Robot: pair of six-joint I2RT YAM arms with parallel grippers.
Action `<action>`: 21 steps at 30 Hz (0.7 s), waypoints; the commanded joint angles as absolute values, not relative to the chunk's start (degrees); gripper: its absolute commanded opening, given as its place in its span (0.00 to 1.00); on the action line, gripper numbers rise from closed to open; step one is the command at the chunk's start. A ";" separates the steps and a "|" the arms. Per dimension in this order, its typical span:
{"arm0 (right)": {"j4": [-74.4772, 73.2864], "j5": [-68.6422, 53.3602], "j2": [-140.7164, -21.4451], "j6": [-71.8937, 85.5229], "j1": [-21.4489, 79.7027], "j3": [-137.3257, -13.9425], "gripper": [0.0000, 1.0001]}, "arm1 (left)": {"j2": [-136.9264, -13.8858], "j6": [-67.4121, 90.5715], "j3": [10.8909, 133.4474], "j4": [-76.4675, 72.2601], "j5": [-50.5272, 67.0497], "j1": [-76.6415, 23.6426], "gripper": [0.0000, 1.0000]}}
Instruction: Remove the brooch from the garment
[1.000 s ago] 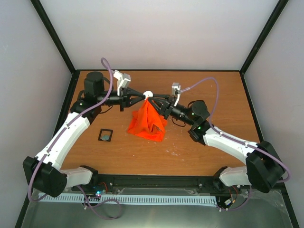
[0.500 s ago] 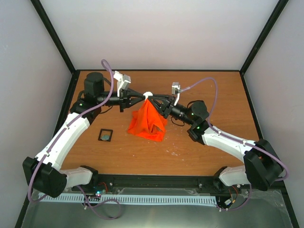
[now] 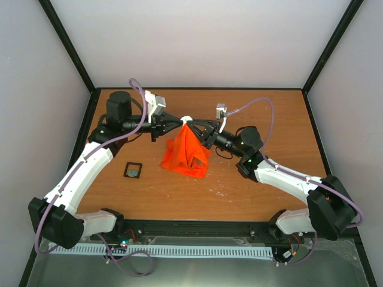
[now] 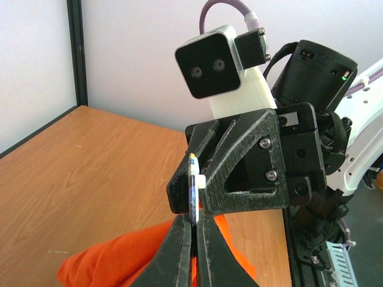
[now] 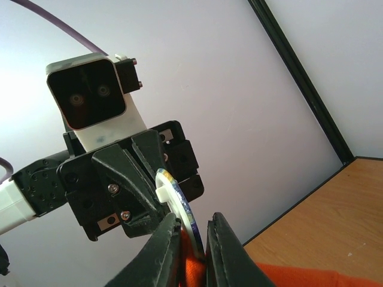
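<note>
Brown wooden surface [image 3: 287,119] carries a small black frame [image 3: 133,170] at left. Mid-surface, the left gripper [image 4: 192,233] is pressed together on the white brooch [image 4: 192,179] atop the peaked orange garment [image 3: 187,152]. The right gripper [image 5: 195,222] pinches the cloth just beneath.

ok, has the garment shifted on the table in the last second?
No. The garment sits at the same gap right of the black frame, peak still held up.
</note>
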State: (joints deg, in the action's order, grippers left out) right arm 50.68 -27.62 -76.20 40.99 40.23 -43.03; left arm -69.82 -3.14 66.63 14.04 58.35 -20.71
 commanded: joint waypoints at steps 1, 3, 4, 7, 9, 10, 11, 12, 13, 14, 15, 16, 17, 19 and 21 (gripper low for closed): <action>48.96 -24.69 -76.07 40.87 40.78 -45.17 0.10 | -68.64 -8.42 67.72 15.75 60.03 -24.08 0.01; 48.19 -23.57 -76.01 41.25 40.78 -45.03 0.10 | -68.72 -8.95 67.54 15.22 59.56 -24.80 0.01; 47.79 -23.15 -75.90 41.30 40.78 -44.94 0.10 | -68.85 -8.96 67.65 15.10 59.43 -25.01 0.01; 45.97 -21.24 -75.32 41.30 40.78 -44.56 0.10 | -69.12 -9.37 67.97 15.22 59.29 -25.05 0.01; 45.11 -20.51 -75.09 41.04 40.78 -44.40 0.10 | -69.13 -9.65 68.07 15.53 59.32 -25.13 0.01; 44.94 -20.56 -75.10 40.86 40.80 -44.43 0.13 | -69.19 -9.74 68.00 15.63 59.26 -25.11 0.01; 45.06 -21.00 -75.22 40.65 40.78 -44.53 0.15 | -69.17 -9.80 68.00 15.81 59.13 -25.13 0.01; 45.16 -21.60 -75.30 40.21 40.78 -44.67 0.18 | -69.10 -9.82 68.08 15.99 58.95 -25.14 0.01; 45.26 -22.45 -75.25 39.75 40.78 -44.73 0.21 | -69.08 -9.96 68.04 16.19 58.66 -25.14 0.01; 45.53 -23.72 -75.12 39.18 40.78 -44.81 0.26 | -69.08 -10.01 68.14 16.39 58.13 -25.14 0.01; 45.76 -25.51 -74.87 38.55 40.70 -44.88 0.31 | -69.08 -10.00 68.31 16.65 57.32 -25.13 0.00; 45.76 -27.82 -74.52 38.00 40.55 -45.04 0.36 | -69.15 -10.13 68.49 16.89 56.26 -25.08 0.01; 45.67 -30.35 -74.19 37.54 40.15 -45.15 0.40 | -69.23 -10.44 68.66 17.26 54.93 -25.05 0.01; 45.86 -36.06 -73.17 37.34 38.62 -44.94 0.46 | -69.49 -10.63 69.17 18.17 52.01 -24.93 0.01; 45.74 -39.57 -71.26 37.25 36.69 -43.82 0.51 | -69.81 -10.84 69.83 19.05 50.45 -24.47 0.01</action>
